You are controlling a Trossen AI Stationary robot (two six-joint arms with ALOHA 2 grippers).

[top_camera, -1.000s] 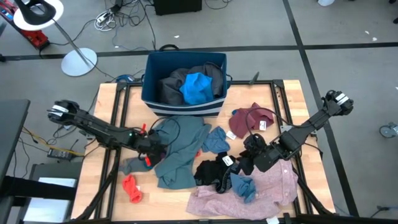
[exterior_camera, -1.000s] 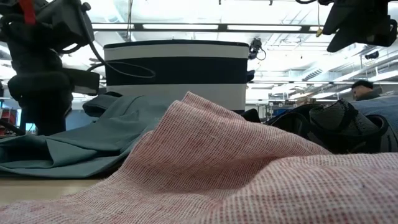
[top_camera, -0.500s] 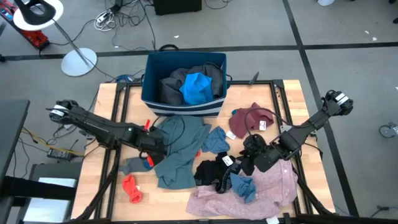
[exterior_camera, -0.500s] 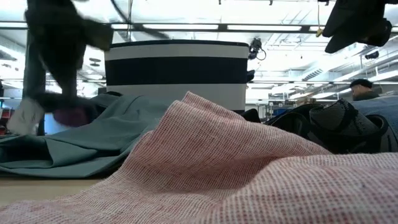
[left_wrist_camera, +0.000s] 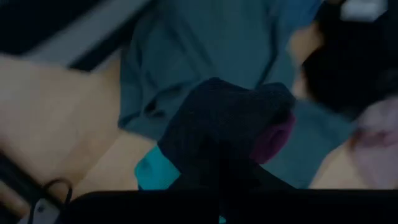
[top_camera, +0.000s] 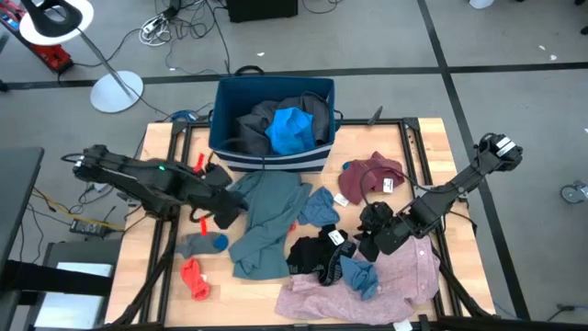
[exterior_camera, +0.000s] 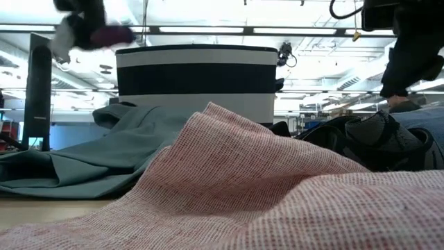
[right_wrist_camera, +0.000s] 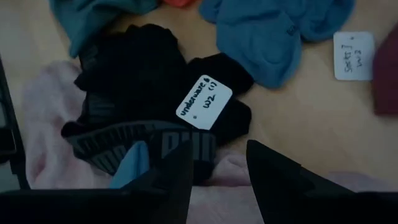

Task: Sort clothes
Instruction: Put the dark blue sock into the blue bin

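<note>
1. The left gripper (top_camera: 220, 210) is clamping a dark sock (left_wrist_camera: 227, 127) between its closed jaws, above the table's left side beside the teal-grey garment (top_camera: 266, 221).
2. The right gripper (right_wrist_camera: 217, 165) is hovering part-open, empty, over black underwear (right_wrist_camera: 149, 93).

A robotics lab or test hall, not a home; the table (top_camera: 161, 138) is a bare wooden top on a dark metal frame, standing on a grey concrete floor (top_camera: 514, 37) marked with dark lines; loose cables (top_camera: 170, 23) lie across that floor, beside a white lamp stand (top_camera: 115, 90); the low view shows long ceiling strip lights (exterior_camera: 201, 30) and a wide open hall behind; two dark arms (top_camera: 138, 175) are mounted at the table's sides.
</note>
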